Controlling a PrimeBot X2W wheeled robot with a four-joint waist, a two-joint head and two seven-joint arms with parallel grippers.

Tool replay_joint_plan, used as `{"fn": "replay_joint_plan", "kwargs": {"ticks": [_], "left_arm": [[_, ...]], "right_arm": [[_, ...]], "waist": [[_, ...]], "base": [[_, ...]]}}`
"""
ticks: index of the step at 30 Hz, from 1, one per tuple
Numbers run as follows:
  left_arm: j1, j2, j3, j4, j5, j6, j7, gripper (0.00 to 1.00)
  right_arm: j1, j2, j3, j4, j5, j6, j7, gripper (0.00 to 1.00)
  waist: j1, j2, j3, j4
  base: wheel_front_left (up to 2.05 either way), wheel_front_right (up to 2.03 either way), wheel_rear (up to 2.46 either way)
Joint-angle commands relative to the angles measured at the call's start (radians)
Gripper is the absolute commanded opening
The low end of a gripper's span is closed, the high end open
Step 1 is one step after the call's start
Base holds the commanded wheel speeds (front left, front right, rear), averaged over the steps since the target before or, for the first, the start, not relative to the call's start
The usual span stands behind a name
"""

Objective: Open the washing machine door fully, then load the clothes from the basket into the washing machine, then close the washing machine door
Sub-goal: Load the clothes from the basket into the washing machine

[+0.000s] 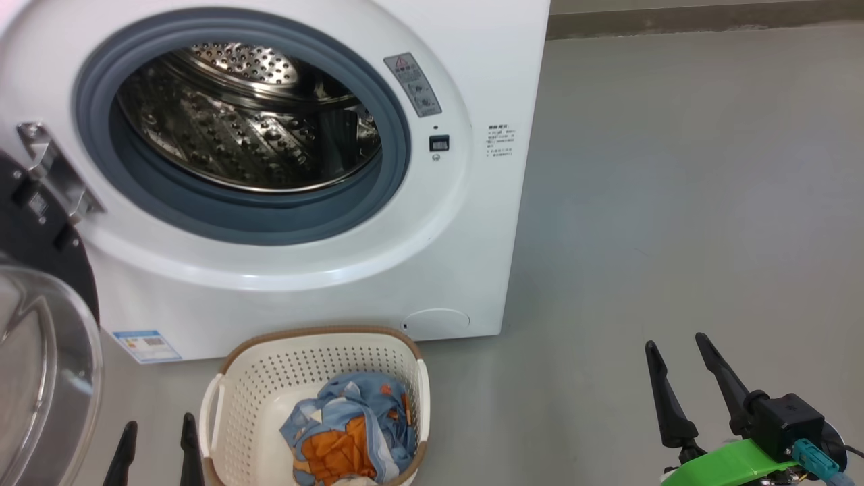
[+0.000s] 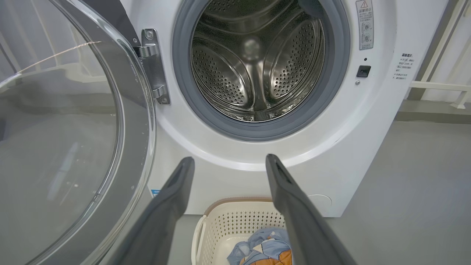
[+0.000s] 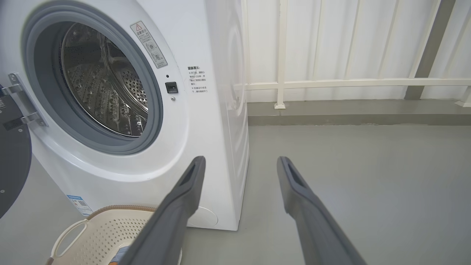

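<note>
Shiny perforated steel drum [image 2: 257,70]

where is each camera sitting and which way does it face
Head view: on the robot's head, looking forward and down at the washing machine, drum and basket of clothes; left pincer lower left, right pincer lower right.
Left wrist view: on the left wrist, facing straight into the drum, washing machine door open at left; own fingers show.
Right wrist view: on the right wrist, facing the machine's right front corner and floor; own fingers show.
Shared: all three see the drum and basket.
</note>
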Motion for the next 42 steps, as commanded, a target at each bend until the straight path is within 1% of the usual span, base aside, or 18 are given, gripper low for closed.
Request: {"fn": "replay_joint_plan", "kwargs": {"ticks": [1,9,20,32,39,42], "left_arm": [[-0.036,0.015,0.036,-0.028,0.008,0.013,-0.005,1.0],[-0.037,0.015,0.035,-0.024,0.003,0.014,-0.005,1.0],[-0.031,0.015,0.03,-0.023,-0.007,0.009,-0.005,1.0],[-0.026,0.015,0.02,-0.028,-0.011,0.015,-0.005,1.0],[-0.033,0.015,-0.01,0.002,-0.045,0.011,-0.005,1.0],[-0.046,0.015,-0.027,0.026,-0.067,0.0,-0.005,1.0]], "right_arm": [[-0.015,-0.003,0.019,-0.023,0.006,0.002,-0.009,1.0],[-0.024,-0.003,0.018,-0.019,0.006,0.002,-0.009,1.0],[-0.022,-0.003,0.017,-0.014,0.008,0.002,-0.009,1.0],[-0.02,-0.003,0.017,-0.013,0.009,0.002,-0.009,1.0],[-0.026,-0.003,0.019,0.005,0.002,0.002,-0.009,1.0],[-0.033,-0.003,0.02,0.007,0.006,0.002,-0.009,1.0]], "waist": [[0.0,0.0,0.003,-0.001],[0.0,0.0,0.009,-0.004],[0.0,0.0,0.006,-0.003],[0.0,0.0,0.012,0.001],[0.0,0.0,0.054,0.003],[0.0,0.0,0.092,0.002]], "base": [[1.27,-1.27,0.0],[0.65,-0.65,0.0],[0.0,0.0,0.0],[0.0,0.0,0.0],[0.0,0.0,0.0],[0.0,0.0,0.0]]}}
